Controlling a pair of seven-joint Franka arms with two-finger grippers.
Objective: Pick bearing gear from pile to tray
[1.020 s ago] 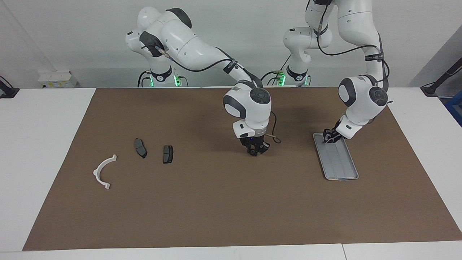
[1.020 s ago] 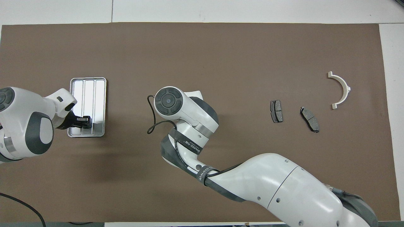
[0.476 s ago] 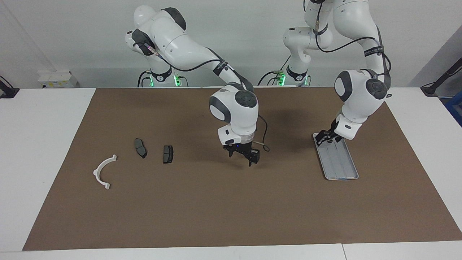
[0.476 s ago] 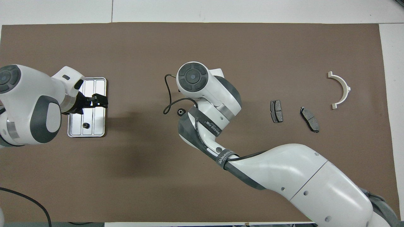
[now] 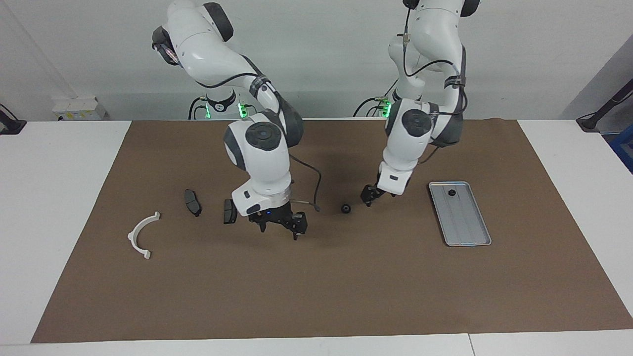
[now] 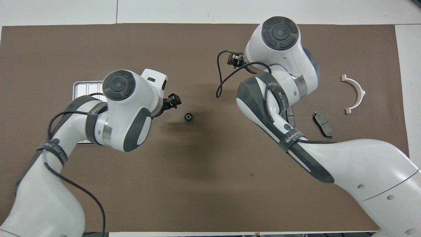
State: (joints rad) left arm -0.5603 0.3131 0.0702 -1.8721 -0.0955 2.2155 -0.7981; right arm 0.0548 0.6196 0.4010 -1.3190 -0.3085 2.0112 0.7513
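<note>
Hovering beside gear (image 5: 346, 208) on mat (image 5: 316, 277), left gripper (image 5: 368, 197), jaws open and empty; right gripper (image 5: 281, 226), likewise open and empty, moving away. One gear (image 5: 451, 192) lying in tray (image 5: 470, 237). Centring over the gear before closing.

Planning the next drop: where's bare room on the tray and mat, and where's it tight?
Tray: bare except one bearing at its robot-side end. The mat is bare along its whole edge farthest from the robots. Tight: the loose bearing beside the open left gripper; brake pads beside the open right gripper.
</note>
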